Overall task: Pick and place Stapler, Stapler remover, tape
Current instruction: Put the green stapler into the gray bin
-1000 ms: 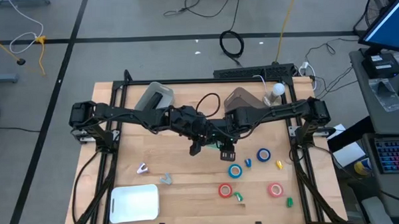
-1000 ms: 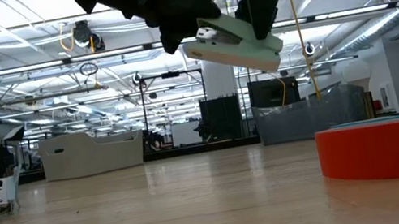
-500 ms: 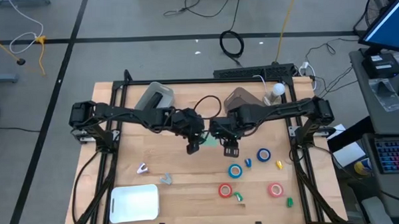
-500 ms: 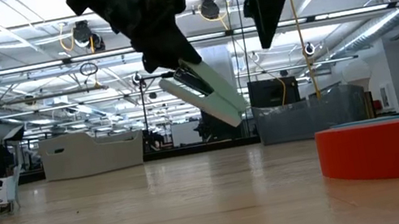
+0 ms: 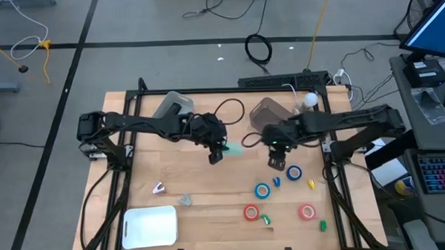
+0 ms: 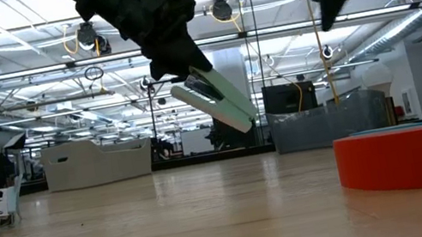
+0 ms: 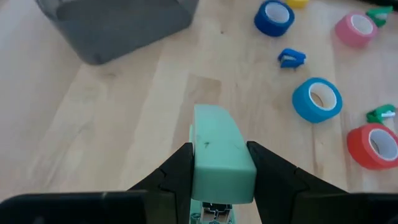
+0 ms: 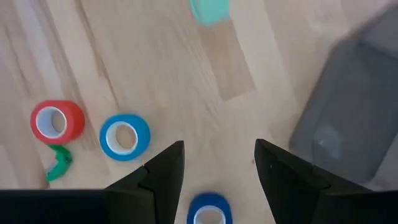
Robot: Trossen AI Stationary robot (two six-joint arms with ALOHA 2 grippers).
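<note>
A mint-green stapler (image 7: 217, 134) hangs in the air over the middle of the table, with my left gripper (image 5: 217, 153) shut on it. My right gripper (image 5: 277, 162) stands open and bare to the right of it, above two blue tape rolls (image 5: 293, 172) (image 5: 263, 190). Nearer the front edge, two red tape rolls (image 5: 251, 212) (image 5: 307, 211) lie flat on the wood. Small staple removers lie scattered about: a blue one (image 5: 276, 182), a yellow one (image 5: 311, 183), a green one (image 5: 266, 219) and a purple one (image 5: 159, 188). My left gripper pinches the stapler's two long sides (image 7: 200, 167) between its two fingers, toward its rear end. The fingers slant down from the table's left side, and the stapler juts out beyond them along their line. It hangs clear of the table, its free end (image 6: 239, 118) tilted down.
Two grey bins (image 5: 171, 108) (image 5: 263, 110) stand at the far edge. At the near left lies a white tray (image 5: 150, 226), with a grey remover (image 5: 185, 200) beside it. Another green remover (image 5: 322, 225) lies at the near right. Bare wood shows under the stapler.
My right gripper, close against the stapler a second ago, has drawn away from it toward the table's right edge and risen. The stapler stays in my left gripper, and its free end has tipped further down.
</note>
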